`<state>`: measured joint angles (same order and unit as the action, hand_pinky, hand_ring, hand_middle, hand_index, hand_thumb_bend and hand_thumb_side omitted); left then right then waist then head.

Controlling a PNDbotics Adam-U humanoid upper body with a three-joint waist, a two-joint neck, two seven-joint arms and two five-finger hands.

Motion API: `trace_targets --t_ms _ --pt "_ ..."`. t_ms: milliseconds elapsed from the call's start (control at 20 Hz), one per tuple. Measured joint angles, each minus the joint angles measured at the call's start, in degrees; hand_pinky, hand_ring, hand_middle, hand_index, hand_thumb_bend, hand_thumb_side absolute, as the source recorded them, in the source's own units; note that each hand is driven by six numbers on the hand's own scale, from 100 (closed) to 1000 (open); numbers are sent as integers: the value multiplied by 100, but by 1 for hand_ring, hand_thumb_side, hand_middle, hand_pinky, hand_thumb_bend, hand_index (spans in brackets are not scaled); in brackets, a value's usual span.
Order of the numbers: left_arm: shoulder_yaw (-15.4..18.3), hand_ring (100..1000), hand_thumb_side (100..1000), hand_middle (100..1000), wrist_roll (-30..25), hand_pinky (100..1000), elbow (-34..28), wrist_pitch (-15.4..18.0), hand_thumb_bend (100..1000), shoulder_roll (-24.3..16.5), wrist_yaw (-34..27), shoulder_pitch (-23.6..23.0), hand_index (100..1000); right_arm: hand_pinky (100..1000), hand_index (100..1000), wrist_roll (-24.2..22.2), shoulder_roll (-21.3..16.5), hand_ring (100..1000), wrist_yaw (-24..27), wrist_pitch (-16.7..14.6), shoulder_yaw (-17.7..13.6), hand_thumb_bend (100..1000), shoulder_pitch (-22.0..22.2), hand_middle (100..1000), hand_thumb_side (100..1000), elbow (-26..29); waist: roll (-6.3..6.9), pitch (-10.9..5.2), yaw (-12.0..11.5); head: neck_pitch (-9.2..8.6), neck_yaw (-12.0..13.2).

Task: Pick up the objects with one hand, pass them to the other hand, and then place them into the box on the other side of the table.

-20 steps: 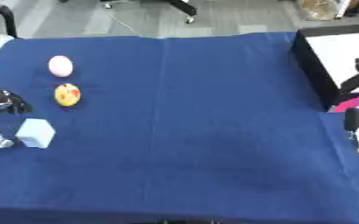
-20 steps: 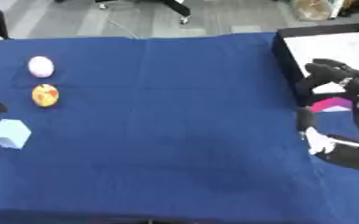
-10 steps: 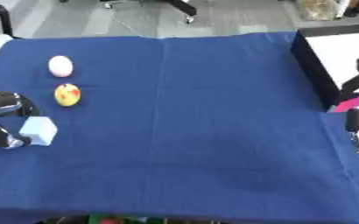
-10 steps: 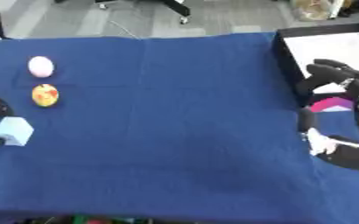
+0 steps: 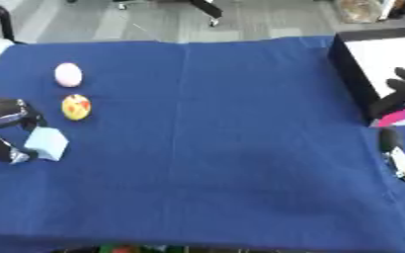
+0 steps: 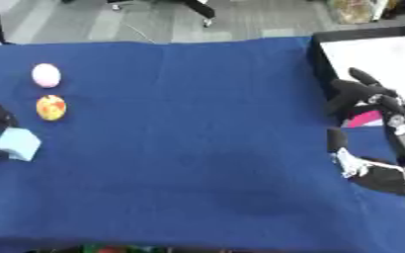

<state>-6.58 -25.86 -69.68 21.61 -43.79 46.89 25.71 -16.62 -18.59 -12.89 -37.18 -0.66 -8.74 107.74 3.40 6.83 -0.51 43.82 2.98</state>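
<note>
A light blue cube [image 5: 48,143] lies on the blue cloth at the left edge. My left hand [image 5: 5,112] is against its left side, with fingers curled over the top corner and the thumb at the bottom corner. Just above it sit a yellow-and-red ball [image 5: 76,106] and a pale pink ball [image 5: 67,74]. My right hand [image 6: 383,177] stands at the right edge, fingers up and relaxed, holding nothing. A bright pink object [image 6: 367,119] shows behind it by the lower end of the black box [image 6: 320,64]. I cannot tell whether the object is inside the box.
The box has a white floor [image 6: 370,52] and stands at the table's far right. The blue cloth [image 5: 215,138] covers the whole table. Past its far edge are a grey floor and chair legs.
My left hand has closed in on the light blue cube, and the cube has shifted slightly up and to the right. The right hand has stayed put.
</note>
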Motion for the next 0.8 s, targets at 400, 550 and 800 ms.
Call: trace_targets --t_ms 400,550,800 --pt "3 599 100 505 64 786 -633 -38 323 -64 -222 -52 677 1000 927 -1752 -166 512 2485 1380 754 100 -575 527 470 -247 3 -8 -51 1 -66" --pt "3 600 100 505 66 787 -864 -35 325 -113 -297 -53 676 1000 936 -2371 -312 519 3423 2128 1112 100 -955 526 425 -467 5 -20 -71 2 -104" --pt "-6 600 100 506 97 789 -1300 23 326 -158 -451 -40 677 1000 948 -3207 -413 549 4747 3718 1744 100 -1667 563 588 -909 32 -41 -128 21 -212"
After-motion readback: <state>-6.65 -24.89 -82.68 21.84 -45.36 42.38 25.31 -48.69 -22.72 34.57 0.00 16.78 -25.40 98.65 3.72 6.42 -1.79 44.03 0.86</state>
